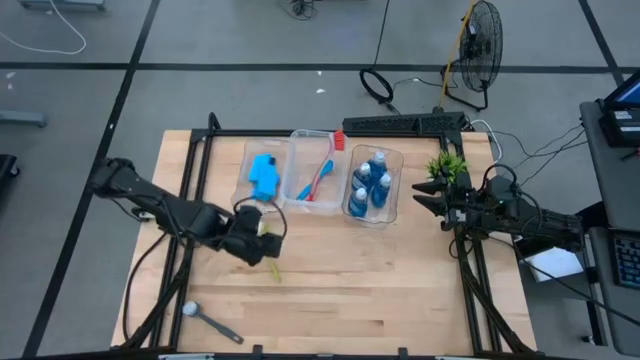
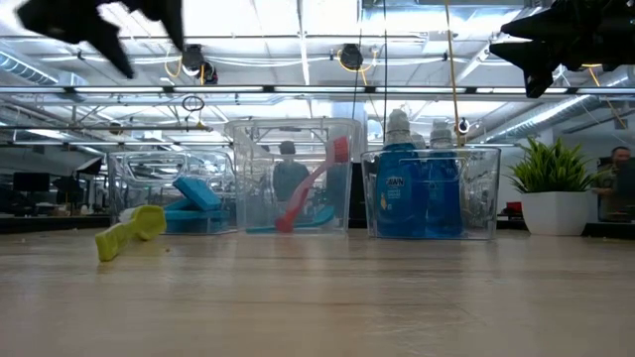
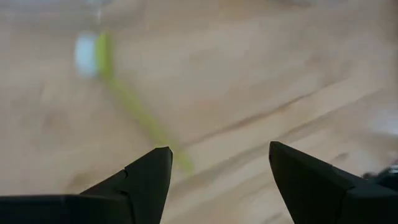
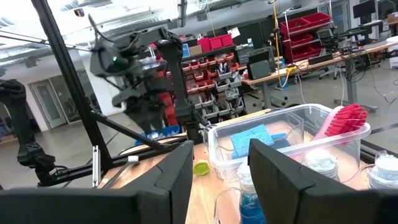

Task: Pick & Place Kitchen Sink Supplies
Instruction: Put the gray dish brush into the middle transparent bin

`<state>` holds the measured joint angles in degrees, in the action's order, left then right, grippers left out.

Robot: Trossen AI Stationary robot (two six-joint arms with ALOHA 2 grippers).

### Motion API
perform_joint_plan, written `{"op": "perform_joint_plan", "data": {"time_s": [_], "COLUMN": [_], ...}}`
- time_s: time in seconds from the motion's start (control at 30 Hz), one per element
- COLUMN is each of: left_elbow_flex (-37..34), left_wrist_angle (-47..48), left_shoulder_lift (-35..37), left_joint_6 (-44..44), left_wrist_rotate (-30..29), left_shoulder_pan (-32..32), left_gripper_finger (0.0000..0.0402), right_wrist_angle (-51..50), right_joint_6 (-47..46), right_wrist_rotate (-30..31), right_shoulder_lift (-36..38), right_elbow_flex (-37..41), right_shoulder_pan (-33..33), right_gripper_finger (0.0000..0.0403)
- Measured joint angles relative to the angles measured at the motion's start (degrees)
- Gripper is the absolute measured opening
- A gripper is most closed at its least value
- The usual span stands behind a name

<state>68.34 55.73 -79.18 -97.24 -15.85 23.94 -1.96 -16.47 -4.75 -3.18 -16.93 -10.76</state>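
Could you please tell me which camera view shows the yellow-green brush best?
The left wrist view: the yellow-green brush lies full length on the table, ahead of the open left gripper. The low view shows it end-on; the high view mostly hides it beneath the arm; the right wrist view glimpses its head.

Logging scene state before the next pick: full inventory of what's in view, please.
sponges: stack, exact count unclear, bright blue, in the left clear bin
left clear bin: one, transparent
red brush: one, leaning in the middle clear bin, over a blue one
blue-liquid bottles: about four, pale caps, in the right clear bin
yellow-green brush: one, lying on the table in front of the bins
grey-black brush: one, pale head, near the table's front left
potted plant: one, green, right of the bins
left gripper: open, above the yellow-green brush
right gripper: raised beside the bottle bin, holding nothing
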Motion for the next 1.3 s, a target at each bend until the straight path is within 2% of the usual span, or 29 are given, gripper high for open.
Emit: {"op": "perform_joint_plan", "data": {"time_s": [0.27,0.5,0.7,0.8,1.03,1.3], "left_elbow_flex": [0.0,0.0,0.0,0.0,0.0,0.0], "left_wrist_angle": [6.6,7.3,7.1,6.3,5.5,4.3], "left_shoulder_lift": [-4.7,-6.9,-8.6,-9.4,-12.3,-15.6], "left_joint_6": [-16.4,-29.9,-47.2,-48.7,-48.4,-47.1], "left_wrist_rotate": [11.4,15.5,20.3,25.3,25.8,33.1], "left_shoulder_pan": [6.4,13.4,19.4,20.6,22.9,26.7], "left_gripper_finger": [0.0271,0.0271,0.0271,0.0271,0.0271,0.0271], "right_wrist_angle": [0.0,0.0,0.0,0.0,0.0,0.0], "right_joint_6": [0.0,0.0,0.0,0.0,0.0,0.0], "right_wrist_rotate": [0.0,0.0,0.0,0.0,0.0,0.0], "right_shoulder_lift": [0.0,0.0,0.0,0.0,0.0,0.0], "right_elbow_flex": [0.0,0.0,0.0,0.0,0.0,0.0], "right_shoulder_pan": [0.0,0.0,0.0,0.0,0.0,0.0], "right_gripper_finger": [0.0141,0.0141,0.0141,0.0141,0.0141,0.0141]}}
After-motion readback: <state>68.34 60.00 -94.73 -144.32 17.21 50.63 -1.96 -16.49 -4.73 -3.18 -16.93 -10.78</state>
